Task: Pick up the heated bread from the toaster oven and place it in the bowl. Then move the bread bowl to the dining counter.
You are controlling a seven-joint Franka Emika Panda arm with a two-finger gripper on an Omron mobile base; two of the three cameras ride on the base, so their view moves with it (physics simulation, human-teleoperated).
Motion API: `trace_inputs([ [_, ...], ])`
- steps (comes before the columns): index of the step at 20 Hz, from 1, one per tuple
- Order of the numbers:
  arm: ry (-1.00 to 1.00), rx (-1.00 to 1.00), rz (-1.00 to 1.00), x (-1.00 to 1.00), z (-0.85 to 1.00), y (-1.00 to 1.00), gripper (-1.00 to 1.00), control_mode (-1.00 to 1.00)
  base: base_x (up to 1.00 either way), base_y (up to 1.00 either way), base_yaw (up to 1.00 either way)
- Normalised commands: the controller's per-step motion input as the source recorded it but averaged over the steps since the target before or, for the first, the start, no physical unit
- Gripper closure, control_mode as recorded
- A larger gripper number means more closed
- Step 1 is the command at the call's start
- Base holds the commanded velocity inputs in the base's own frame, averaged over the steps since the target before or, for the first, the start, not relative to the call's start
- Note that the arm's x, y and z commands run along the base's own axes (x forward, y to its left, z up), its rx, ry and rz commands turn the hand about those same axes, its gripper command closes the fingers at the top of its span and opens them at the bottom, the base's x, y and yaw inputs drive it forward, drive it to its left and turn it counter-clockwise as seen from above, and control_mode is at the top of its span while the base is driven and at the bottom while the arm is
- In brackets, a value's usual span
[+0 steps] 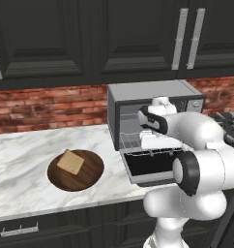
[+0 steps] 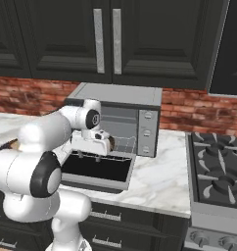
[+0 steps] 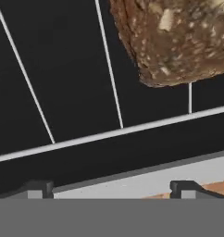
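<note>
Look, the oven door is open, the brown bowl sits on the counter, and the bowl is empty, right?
Not quite. The toaster oven door is open and the bowl does sit on the counter, but the bowl is not empty: a flat tan bread slice lies in it. The left base view shows this.

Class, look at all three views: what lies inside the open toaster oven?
Inside the toaster oven a wire rack carries the dark brown heated bread. The gripper hangs over the rack's front. The arm covers much of the interior in both base views.
</note>
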Motion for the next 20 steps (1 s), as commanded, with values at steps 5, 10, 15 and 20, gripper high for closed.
trace_inputs([
  [5, -0.34, 0.00, -0.07, -0.53, 0.78, -0.39, -1.00, -1.00, 0.00, 0.00, 0.00],
  [10, -0.15, 0.00, -0.09, 0.43, 0.91, -0.35, -1.00, -1.00, 0.00, 0.00, 0.00],
  [15, -0.01, -0.03, 0.01, 0.58, 0.10, -0.08, -1.00, -1.00, 0.00, 0.00, 0.00],
  [20, -0.08, -0.06, 0.06, 0.40, -0.41, 0.01, -1.00, -1.00, 0.00, 0.00, 0.00],
])
